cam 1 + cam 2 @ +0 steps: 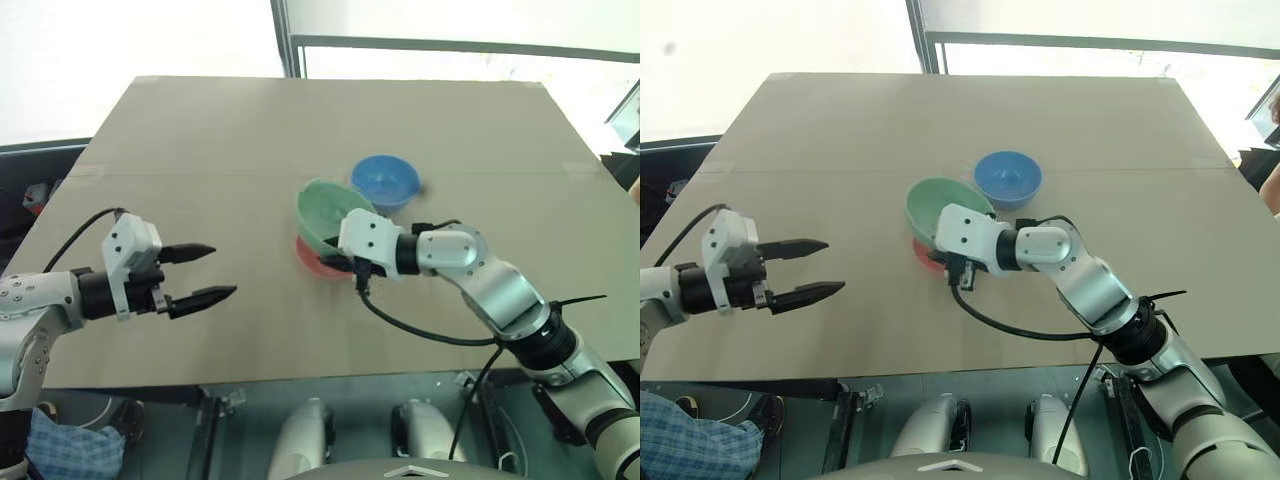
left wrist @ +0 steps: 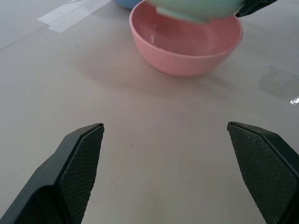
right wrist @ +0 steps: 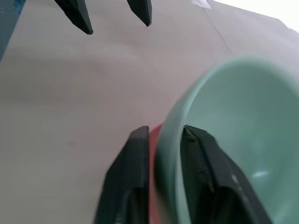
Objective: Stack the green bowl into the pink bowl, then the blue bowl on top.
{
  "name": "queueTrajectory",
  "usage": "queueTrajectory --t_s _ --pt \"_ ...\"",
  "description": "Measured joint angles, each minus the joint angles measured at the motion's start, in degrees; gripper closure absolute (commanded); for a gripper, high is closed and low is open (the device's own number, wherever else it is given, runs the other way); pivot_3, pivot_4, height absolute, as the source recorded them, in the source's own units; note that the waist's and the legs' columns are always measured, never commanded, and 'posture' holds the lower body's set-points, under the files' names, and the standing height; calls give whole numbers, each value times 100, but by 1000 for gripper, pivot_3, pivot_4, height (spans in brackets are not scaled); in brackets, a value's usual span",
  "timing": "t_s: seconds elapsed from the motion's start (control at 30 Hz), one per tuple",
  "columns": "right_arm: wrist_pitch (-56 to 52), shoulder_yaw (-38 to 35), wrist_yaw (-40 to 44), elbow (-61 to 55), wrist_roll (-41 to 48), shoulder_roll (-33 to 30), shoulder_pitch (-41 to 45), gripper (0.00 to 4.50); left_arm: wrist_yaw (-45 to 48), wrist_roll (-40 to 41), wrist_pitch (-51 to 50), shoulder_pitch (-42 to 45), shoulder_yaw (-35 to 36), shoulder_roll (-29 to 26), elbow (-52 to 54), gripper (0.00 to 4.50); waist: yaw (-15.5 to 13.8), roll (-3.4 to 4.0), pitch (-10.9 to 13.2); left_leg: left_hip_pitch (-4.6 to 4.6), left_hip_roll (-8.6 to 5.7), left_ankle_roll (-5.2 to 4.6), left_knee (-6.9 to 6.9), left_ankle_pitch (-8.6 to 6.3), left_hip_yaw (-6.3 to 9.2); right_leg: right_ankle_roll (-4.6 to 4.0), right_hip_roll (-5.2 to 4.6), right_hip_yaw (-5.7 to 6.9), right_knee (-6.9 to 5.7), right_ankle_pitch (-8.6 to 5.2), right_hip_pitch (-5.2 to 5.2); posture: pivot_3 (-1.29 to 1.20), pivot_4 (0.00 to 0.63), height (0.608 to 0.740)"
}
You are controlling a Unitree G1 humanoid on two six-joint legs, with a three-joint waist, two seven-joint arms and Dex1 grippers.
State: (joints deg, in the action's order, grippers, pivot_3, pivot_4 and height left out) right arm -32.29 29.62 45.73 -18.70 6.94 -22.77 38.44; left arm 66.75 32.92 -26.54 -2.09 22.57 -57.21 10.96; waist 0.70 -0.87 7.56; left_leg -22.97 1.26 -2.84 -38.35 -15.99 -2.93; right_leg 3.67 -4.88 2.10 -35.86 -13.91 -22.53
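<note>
The left gripper (image 1: 214,271) hangs over the table (image 1: 200,130) with its jaws spread wide and nothing between them, the pink bowl (image 2: 187,46) well ahead of its tips. The right gripper (image 3: 163,144) has the green bowl's (image 1: 328,210) rim between its fingers, tilted just above the pink bowl. The blue bowl (image 1: 385,180) sits just beyond.

**Robot body, appearance only**

Left gripper (image 1: 222,272) had two black tapered fingers (image 2: 79,163) with cross-hatched textured pads, set on a white boxy plastic wrist housing (image 1: 130,245) with a black cylindrical collar behind it. Right gripper (image 3: 163,154) had the same black fingers, white boxy housing (image 1: 965,232). Both forearms were rounded silver-grey metal shells (image 1: 495,285) with black joint rings. Thin black cables (image 1: 420,333) looped loose off each wrist.
</note>
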Motion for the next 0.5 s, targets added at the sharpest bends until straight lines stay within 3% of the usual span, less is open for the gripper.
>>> queueTrajectory --t_s 0.07,0.3,0.5 --pt "27 -62 5 -1 10 26 2 1543 0 0 0 0 0 0 0 0 1 0 0 2 0 2 0 1 0 0 0 0 -2 0 1 0 150 740" --pt "-161 -555 12 -5 217 42 75 1543 -2 14 -3 34 -1 15 0 0 0 -5 4 2 1 3 1 2 0 0 0 0 -2 0 0 0 150 740" --pt "-318 -1556 -17 696 466 -230 1011 1543 -223 344 -141 487 -1 354 60 0 -17 -7 7 4 0 3 2 2 5 -1 0 3 -3 1 4 0 150 740"
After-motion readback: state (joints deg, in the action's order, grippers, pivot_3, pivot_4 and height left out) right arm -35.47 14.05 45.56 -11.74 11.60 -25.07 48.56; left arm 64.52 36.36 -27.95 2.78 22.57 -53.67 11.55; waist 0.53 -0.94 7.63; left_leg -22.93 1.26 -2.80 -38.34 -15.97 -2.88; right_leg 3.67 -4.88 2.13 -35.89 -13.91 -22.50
